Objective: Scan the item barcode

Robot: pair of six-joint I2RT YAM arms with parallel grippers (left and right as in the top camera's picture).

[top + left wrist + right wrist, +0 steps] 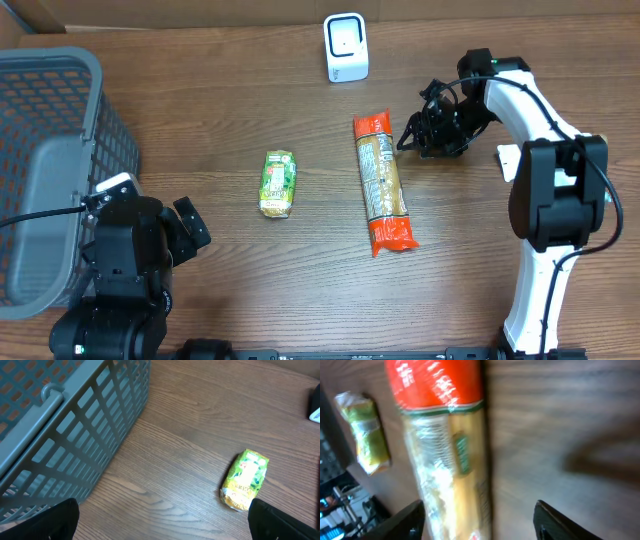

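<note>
Altogether one pasta packet (383, 180), one green pouch (278, 184), one scanner (346, 47), left hand (167, 522) spread, right hand (482, 520) spread

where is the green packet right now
In the overhead view the green packet lies flat on the table, left of the long pasta pack and right of the grey basket, touching neither.

long red-ended pasta pack (382, 180) lies flat near white scanner (346, 47).

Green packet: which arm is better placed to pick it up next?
Left. The left end effector, open, faces the green packet; the right end effector sits beyond the long pasta packet.
</note>
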